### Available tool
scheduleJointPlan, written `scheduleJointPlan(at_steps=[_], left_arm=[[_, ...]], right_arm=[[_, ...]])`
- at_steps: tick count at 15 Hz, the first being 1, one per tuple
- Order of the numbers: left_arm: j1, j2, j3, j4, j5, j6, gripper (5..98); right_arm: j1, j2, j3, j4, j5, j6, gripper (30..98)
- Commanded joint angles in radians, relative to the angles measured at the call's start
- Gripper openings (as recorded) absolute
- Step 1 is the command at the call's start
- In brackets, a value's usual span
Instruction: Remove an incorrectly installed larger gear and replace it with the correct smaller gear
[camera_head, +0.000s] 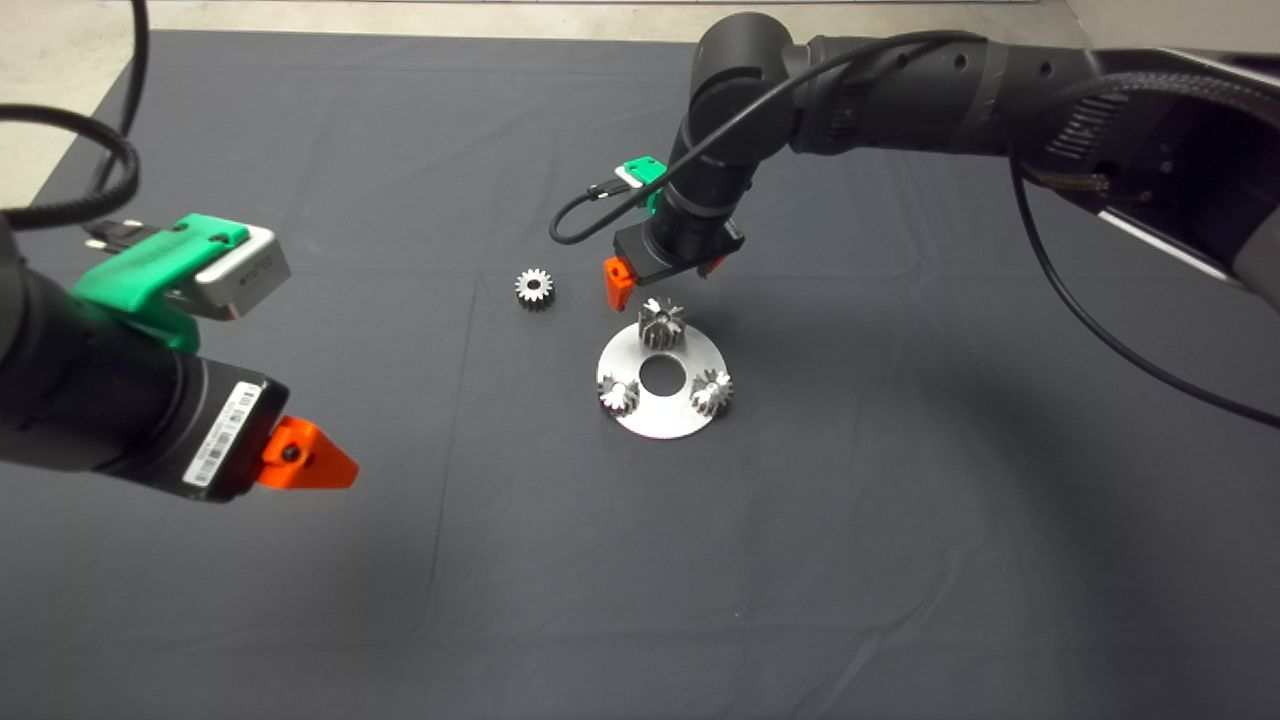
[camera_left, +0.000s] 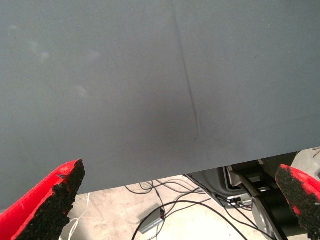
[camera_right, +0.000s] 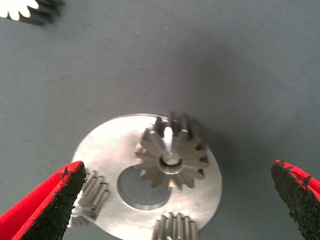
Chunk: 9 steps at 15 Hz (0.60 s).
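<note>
Larger gear: the larger gear (camera_head: 661, 322) (camera_right: 171, 158) sits on the far edge of the round metal plate (camera_head: 665, 420) (camera_right: 105, 150), beside the plate's centre hole. Its bore axis stands roughly upright, star-like face up; in the right wrist view it may lean slightly, but that is hard to judge.
Other gears on plate: two small gears with slanted teeth, the left small gear (camera_head: 618, 394) and the right small gear (camera_head: 711, 391), sit on the plate's near edge, one to each side of the centre hole.
Smaller gear: the smaller gear (camera_head: 535, 288) (camera_right: 22, 9) lies flat on the dark mat (camera_head: 900, 550), off the plate to its far left, apart from it, its centre hole facing up.
Right gripper: the right gripper (camera_head: 664, 276) (camera_right: 175, 200) hangs over the far edge of the plate, just above the larger gear. Its red fingers (camera_right: 45, 200) are spread wide, well clear of the gear on both sides; they hold and touch nothing.
Left gripper: the left gripper (camera_head: 310, 462) (camera_left: 175, 200) hovers over the mat's near-left area, well apart from the plate. Fingers wide apart, empty; beneath it only bare mat, with its edge and cables (camera_left: 165, 207) on the floor beyond.
</note>
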Motion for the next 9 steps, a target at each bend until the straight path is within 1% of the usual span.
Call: scheduleJointPlan(at_steps=[1,2,6,9], left_arm=[[-0.016,-0.001,0.01,-0.013,0.018,0.005,98.2],[-0.016,-0.001,0.01,-0.013,0.018,0.005,98.2],[-0.016,-0.001,0.01,-0.013,0.018,0.005,98.2],[-0.016,-0.001,0.01,-0.013,0.018,0.003,98.2]], right_arm=[[-0.009,0.008,0.004,-0.011,-0.037,-0.006,97.7],[-0.015,0.006,0.004,-0.011,-0.045,-0.008,97.7],[-0.05,0.006,0.004,-0.012,-0.045,-0.008,97.7],[-0.054,0.006,0.003,-0.012,-0.045,-0.008,97.7]])
